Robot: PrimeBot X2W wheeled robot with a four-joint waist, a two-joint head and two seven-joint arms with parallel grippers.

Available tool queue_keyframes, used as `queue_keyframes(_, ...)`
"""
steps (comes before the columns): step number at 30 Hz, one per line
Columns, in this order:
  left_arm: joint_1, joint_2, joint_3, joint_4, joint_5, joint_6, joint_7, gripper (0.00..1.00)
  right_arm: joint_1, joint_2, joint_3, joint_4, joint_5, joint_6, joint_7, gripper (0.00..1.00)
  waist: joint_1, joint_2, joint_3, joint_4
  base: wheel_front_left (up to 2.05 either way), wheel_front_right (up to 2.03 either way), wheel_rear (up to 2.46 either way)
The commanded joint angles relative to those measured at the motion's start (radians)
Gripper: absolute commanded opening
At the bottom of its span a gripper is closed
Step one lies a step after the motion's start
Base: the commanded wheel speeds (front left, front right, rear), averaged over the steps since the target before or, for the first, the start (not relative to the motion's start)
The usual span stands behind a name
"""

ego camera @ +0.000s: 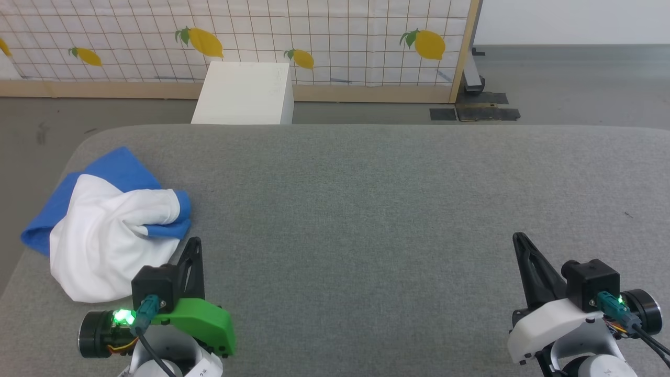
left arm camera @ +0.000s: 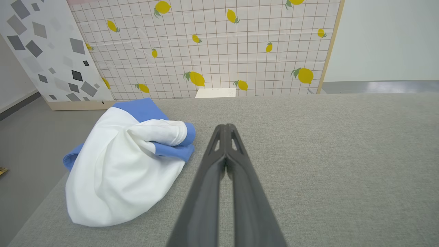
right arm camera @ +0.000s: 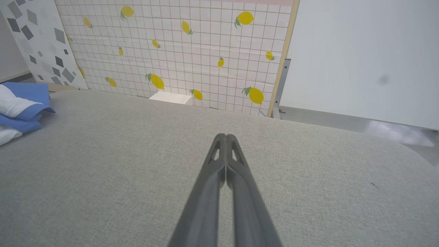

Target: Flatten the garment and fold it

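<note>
The garment [ego camera: 104, 230], a white T-shirt with royal-blue sleeves, lies bunched in a heap at the left end of the grey padded table [ego camera: 366, 209]; part of it hangs over the left edge. In the left wrist view the garment [left arm camera: 120, 164] sits left of my fingers. My left gripper [ego camera: 194, 242] is shut and empty, just right of the heap's near corner, a little apart from the cloth. Far to the right my right gripper [ego camera: 518, 238] is shut and empty over bare table. The right wrist view catches the garment's [right arm camera: 20, 106] edge at far left.
A white box [ego camera: 246, 93] stands on the floor behind the table. Beyond it runs a lemon-print grid screen [ego camera: 314, 36] with a wooden frame. Grey floor lies left of the table and behind it.
</note>
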Motion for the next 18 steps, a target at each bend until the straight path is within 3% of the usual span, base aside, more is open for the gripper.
queue_keyframes(1,0.011,-0.004,0.002,-0.003,0.013,0.007,0.001,0.0,-0.013,0.0,0.001,-0.005,-0.006,0.004,0.0,0.0,0.0,0.0,0.0,0.0,0.0,0.0,0.0)
queue_keyframes(18,0.011,-0.004,0.002,-0.003,0.013,0.007,0.001,0.0,-0.013,0.0,0.001,-0.005,-0.006,0.004,0.0,0.0,0.0,0.0,0.0,0.0,0.0,0.0,0.0)
